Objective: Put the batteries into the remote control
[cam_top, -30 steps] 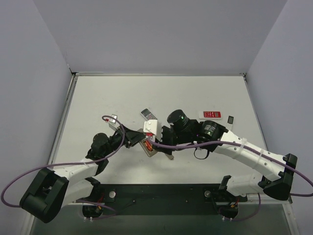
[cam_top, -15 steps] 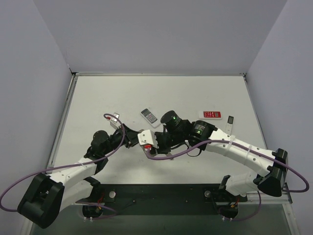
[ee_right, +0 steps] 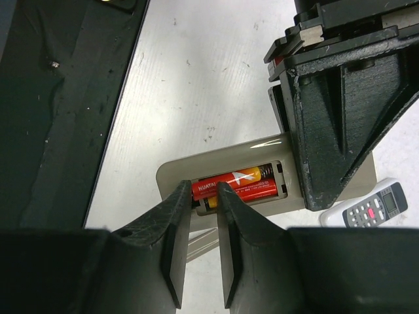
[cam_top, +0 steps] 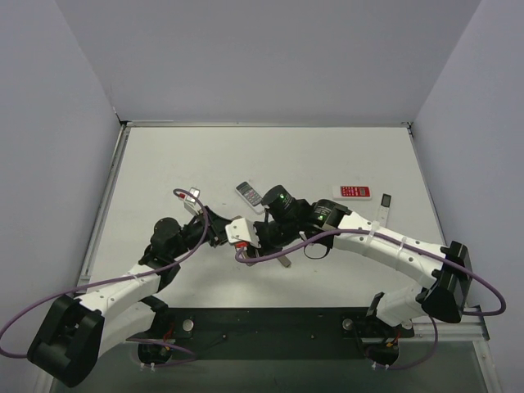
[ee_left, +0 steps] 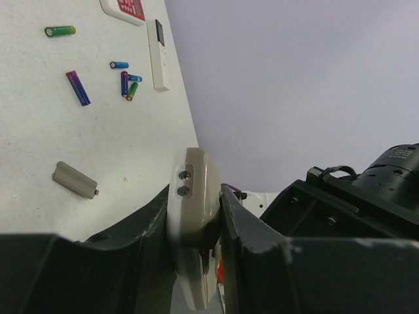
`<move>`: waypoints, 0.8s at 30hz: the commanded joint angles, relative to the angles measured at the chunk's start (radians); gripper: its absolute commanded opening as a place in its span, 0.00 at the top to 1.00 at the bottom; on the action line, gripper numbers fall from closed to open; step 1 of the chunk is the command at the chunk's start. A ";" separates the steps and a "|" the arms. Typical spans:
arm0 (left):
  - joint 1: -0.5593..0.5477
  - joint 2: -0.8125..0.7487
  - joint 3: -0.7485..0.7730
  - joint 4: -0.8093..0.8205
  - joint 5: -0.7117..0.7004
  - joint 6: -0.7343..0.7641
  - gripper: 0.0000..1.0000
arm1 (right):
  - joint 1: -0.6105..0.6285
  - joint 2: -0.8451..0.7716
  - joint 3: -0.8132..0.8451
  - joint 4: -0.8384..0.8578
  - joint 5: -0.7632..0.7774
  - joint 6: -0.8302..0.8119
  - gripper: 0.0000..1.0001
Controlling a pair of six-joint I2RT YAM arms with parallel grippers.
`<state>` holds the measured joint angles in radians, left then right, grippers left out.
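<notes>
The only print that could be read stood on the upper red-and-orange battery [ee_right: 229,183], which lay in the open compartment of the remote control [ee_right: 173,178]. White capitals ran along its red part and looked like "HUATAI", though the last letters were blurred and partly hidden. The battery below it [ee_right: 252,191] showed no legible mark. The white remote with the dark display [ee_right: 376,209], lying on the desk [ee_right: 196,65], carried rows of keys whose markings were too small to read. In the left wrist view the red remote [ee_left: 127,8] showed pale keys, and the loose batteries [ee_left: 78,87] showed coloured bands only, with no letters that could be made out.
</notes>
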<state>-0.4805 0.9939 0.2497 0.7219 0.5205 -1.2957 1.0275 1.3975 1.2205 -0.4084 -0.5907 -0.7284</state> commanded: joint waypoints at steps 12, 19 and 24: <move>0.006 -0.035 0.060 0.031 0.027 0.007 1.00 | -0.006 0.051 0.027 0.008 -0.029 -0.006 0.86; 0.005 -0.054 0.065 0.036 0.023 -0.007 1.00 | 0.009 0.093 0.034 0.034 0.018 0.027 0.91; 0.003 -0.073 0.062 0.043 0.013 -0.025 1.00 | 0.014 0.112 0.017 0.095 0.049 0.060 0.94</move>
<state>-0.4683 0.9749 0.2497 0.6304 0.5087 -1.2526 1.0294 1.4689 1.2346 -0.4042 -0.5743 -0.6899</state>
